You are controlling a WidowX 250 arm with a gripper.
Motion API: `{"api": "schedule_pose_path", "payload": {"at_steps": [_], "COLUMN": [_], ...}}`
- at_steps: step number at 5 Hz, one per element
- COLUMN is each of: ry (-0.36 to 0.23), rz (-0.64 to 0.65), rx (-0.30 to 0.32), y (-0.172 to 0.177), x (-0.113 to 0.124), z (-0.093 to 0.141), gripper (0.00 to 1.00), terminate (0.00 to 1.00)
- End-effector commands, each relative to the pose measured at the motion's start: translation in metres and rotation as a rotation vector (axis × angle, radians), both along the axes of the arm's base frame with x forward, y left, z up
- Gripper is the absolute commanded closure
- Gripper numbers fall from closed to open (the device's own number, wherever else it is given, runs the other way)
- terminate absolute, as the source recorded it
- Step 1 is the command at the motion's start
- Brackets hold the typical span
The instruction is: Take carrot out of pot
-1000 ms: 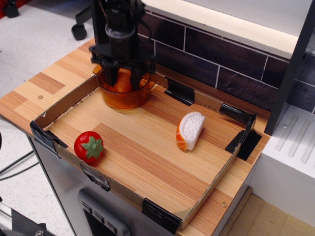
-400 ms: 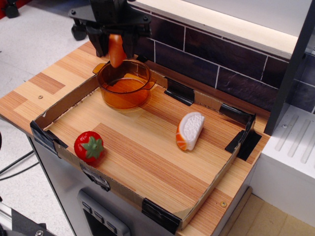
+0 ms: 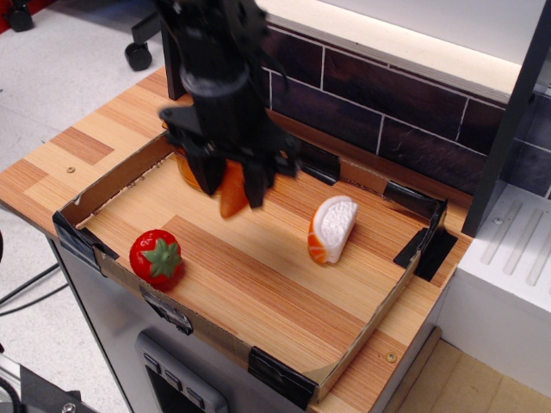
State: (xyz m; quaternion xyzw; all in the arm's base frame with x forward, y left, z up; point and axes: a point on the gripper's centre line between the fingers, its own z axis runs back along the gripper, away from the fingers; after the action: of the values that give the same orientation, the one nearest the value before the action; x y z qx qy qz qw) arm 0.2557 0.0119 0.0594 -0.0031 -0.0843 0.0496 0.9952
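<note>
- The carrot (image 3: 232, 191) is clamped between the jaws of the gripper (image 3: 232, 194), above the wooden tray floor.
- The pot (image 3: 182, 165) is mostly hidden behind the gripper.

1. The pot (image 3: 183, 169) sits behind the gripper (image 3: 231, 191); only a sliver of its amber wall shows to the left of the gripper in the picture.
2. The carrot (image 3: 232, 191) is partly covered by the black fingers (image 3: 256, 185) clamped on either side of it.
3. The gripper itself is motion-blurred.
4. The arm above it is cut off by the top edge.
</note>
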Motion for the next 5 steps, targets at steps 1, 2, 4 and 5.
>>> {"api": "schedule_pose_path", "payload": {"at_steps": [1,2,4,5], "ry": [0.074,0.142,0.154,0.137], "rz": [-0.124,-0.144,-0.175,-0.196], "rx": [0.000,0.012,0.063,0.029], "y": [-0.032,-0.038,-0.037,-0.036], "x": [-0.037,-0.046,-0.051,-0.052], "z": [-0.022,-0.036,-0.049,-0.034], "gripper": [1.00,1.00,0.00,0.00], "terminate": [0.00,0.00,0.00,0.00]}}
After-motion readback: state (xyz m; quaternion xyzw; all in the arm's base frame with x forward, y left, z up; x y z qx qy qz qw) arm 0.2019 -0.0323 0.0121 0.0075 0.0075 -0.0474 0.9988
